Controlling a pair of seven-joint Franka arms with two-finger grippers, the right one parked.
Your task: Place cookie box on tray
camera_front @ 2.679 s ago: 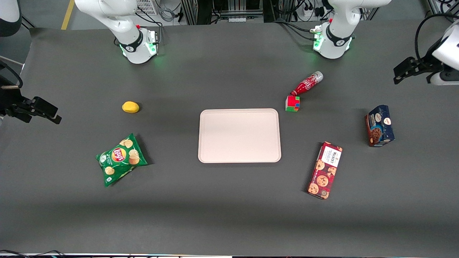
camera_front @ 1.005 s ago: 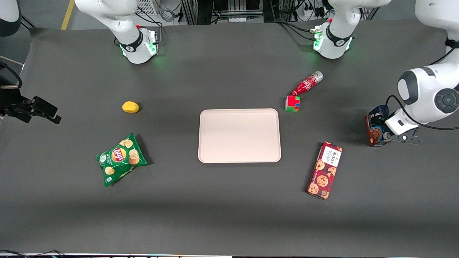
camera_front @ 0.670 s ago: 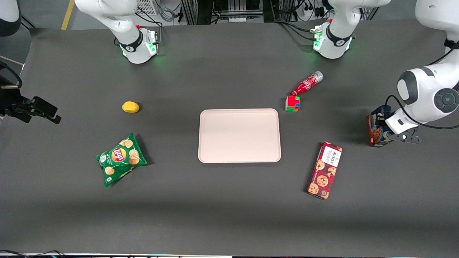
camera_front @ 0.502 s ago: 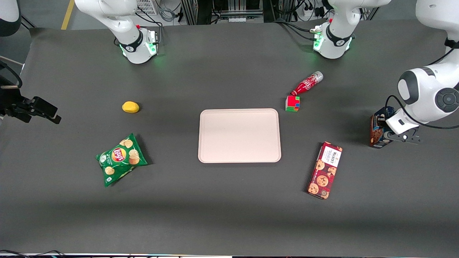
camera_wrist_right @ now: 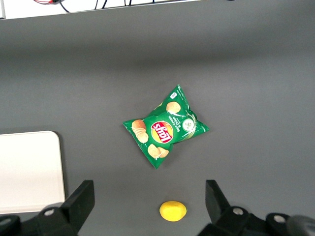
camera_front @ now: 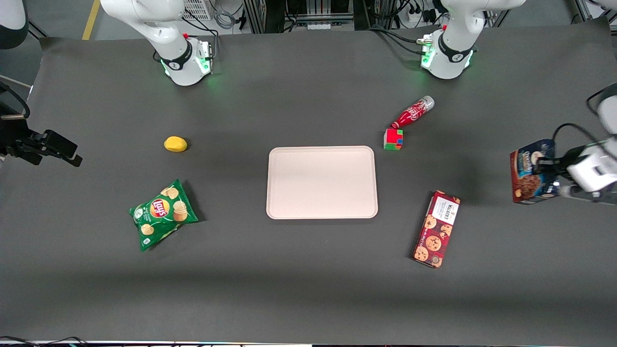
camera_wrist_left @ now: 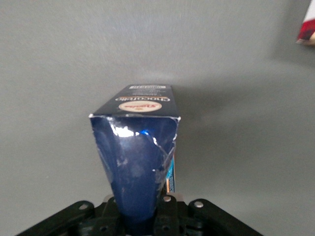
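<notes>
- Front view: the end effector [camera_front: 554,179] hangs above the counter [camera_front: 308,289] at the working arm's end, clenched on the cookie box [camera_front: 531,172].
- The cookie box is lifted off the counter, its brown cookie face turned toward the camera, with a soft shadow on the surface beneath it.
- The tray [camera_front: 322,182] lies flat at the middle of the counter, well apart from the cookie box, with nothing on it.
- A long red cookie box [camera_front: 436,229] lies flat between the tray and the held box, nearer to the camera than both.
- A colored cube [camera_front: 393,139] sits just beside the tray's corner that lies farther from the camera, and a red bottle [camera_front: 412,112] lies on its side touching or almost touching the cube, farther from the camera.
- Toward the parked arm's end lie a green chips bag [camera_front: 163,214] and, farther from the camera, a yellow lemon-like fruit [camera_front: 175,144].
- Left wrist view: the cookie box [camera_wrist_left: 139,162] stands out from the end effector [camera_wrist_left: 140,216], its navy side creased and glossy where the jaws pinch it.
- A white round logo shows on the box's end face, and the bare counter [camera_wrist_left: 236,73] lies well below it.
- A corner of the red cookie box [camera_wrist_left: 307,27] shows at the frame's edge.
- Right wrist view: the chips bag [camera_wrist_right: 165,127] lies near the fruit [camera_wrist_right: 173,211], and a part of the tray [camera_wrist_right: 29,167] shows beside them.
</notes>
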